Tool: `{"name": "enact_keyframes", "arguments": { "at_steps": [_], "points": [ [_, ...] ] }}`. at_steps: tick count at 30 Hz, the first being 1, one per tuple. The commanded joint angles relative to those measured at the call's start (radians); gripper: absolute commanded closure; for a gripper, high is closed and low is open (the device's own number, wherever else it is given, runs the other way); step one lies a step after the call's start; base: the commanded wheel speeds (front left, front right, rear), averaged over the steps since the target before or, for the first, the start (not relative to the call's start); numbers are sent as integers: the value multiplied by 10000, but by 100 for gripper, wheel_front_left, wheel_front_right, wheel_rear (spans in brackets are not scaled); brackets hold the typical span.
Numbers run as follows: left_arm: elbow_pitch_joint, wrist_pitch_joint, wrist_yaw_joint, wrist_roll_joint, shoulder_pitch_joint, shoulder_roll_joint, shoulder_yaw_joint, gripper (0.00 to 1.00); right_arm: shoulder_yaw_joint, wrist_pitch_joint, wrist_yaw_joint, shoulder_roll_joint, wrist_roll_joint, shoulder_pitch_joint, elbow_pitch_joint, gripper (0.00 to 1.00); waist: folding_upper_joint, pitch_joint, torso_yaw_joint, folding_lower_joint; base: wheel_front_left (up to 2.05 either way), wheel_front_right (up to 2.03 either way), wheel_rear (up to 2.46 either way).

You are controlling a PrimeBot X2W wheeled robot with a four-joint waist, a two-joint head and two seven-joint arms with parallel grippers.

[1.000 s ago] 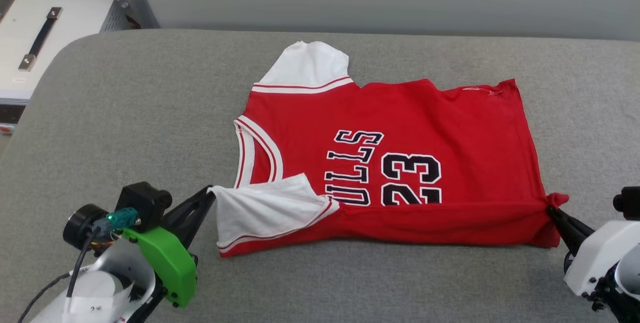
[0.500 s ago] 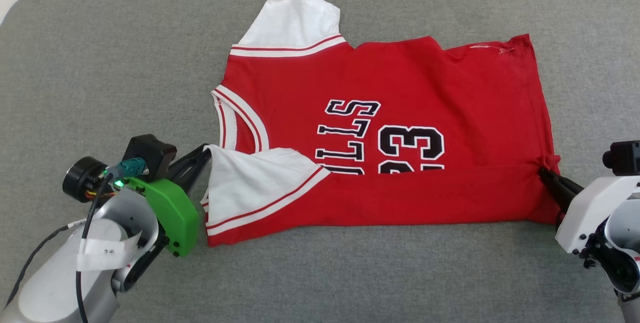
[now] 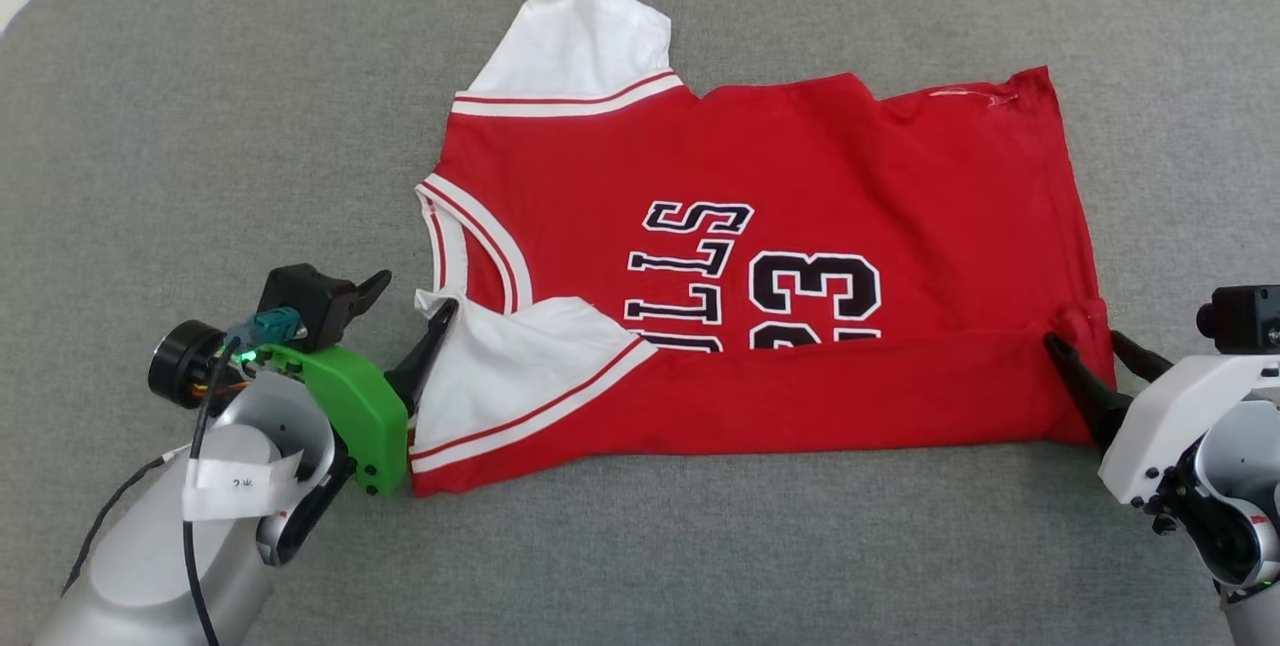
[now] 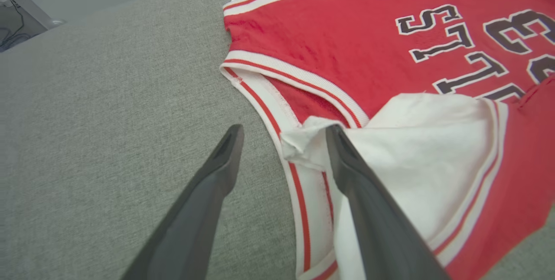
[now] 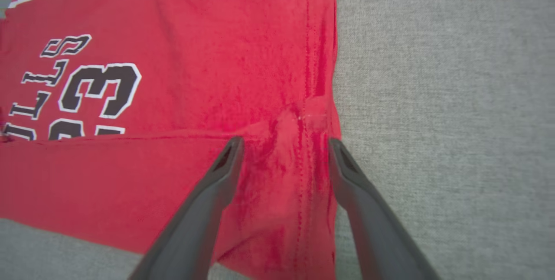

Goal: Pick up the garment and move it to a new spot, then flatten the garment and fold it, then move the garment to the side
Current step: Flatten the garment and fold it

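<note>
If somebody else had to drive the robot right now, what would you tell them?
Left gripper: jaws open, at the folded-in white sleeve.
Right gripper: jaws open, straddling the hem corner.
The red jersey T-shirt with white sleeves lies flat on the grey fabric surface.
Done: near edge folded over the print.
To do: finish folding, move it aside.

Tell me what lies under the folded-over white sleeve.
The white sleeve lies on the garment, over its red chest and part of the collar. Whatever is deeper is hidden.
</note>
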Motion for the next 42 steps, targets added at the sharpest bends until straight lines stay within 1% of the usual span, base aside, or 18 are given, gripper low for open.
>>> {"name": "enact_keyframes", "arguments": {
  "at_steps": [1,4,7,10,14,16,18,22,25,31,34,35,42],
  "points": [
    [175,-130,132,-221,-37,-128,136,0,39,-157,-78,40,35,80,-23,0,0,-363,-15,-1,0,0,0],
    [390,-426,284,-608,243,-338,398,0,56,-376,-78,8,55,330,-139,0,0,-852,-15,-1,0,0,0],
    [382,-737,539,-946,615,-506,669,0,7,-463,-78,-56,39,743,-406,0,0,-1360,32,-1,0,0,0],
    [245,-873,709,-1224,971,-587,848,0,-94,-342,-78,-108,-36,1099,-755,0,0,-1695,86,-1,0,0,0],
    [-289,-888,967,-1739,1550,-763,1093,0,-247,-48,-78,-50,-247,1588,-1253,0,0,-1973,148,-1,0,0,0],
    [-545,-775,1063,-2020,1859,-793,1190,0,-314,148,-78,83,-324,1784,-1489,0,0,-2033,151,-1,0,0,0],
    [-767,-652,1256,-2182,2134,-800,1244,0,-421,346,-78,179,-519,1939,-1702,0,0,-2056,152,-1,0,0,0],
    [-1314,-221,1900,-2465,2686,-877,1305,0,-672,634,-78,443,-849,2226,-2115,0,0,-2013,147,-1,0,0,0],
    [-1751,360,2422,-2522,3048,-802,1177,0,-823,861,-78,740,-914,2449,-2490,0,0,-1916,109,-1,0,0,0],
    [-2420,1598,3211,-2476,3467,-524,774,0,-1113,1136,-78,1017,-1076,2725,-2938,0,0,-1673,-12,-1,0,0,0],
    [-2516,1947,3519,-2436,3523,-440,693,0,-1163,1201,-78,1160,-1088,2765,-3065,0,0,-1520,-96,-1,0,0,0],
    [-2445,2007,3696,-2543,3522,-495,795,0,-1176,1193,-78,1257,-1086,2776,-3156,0,0,-1336,-189,-1,0,0,0],
    [-1786,2014,3887,-2461,3400,-551,772,0,-1147,1149,-78,1274,-1093,2711,-3213,0,0,-964,-429,-1,0,0,0]
  ]
}}
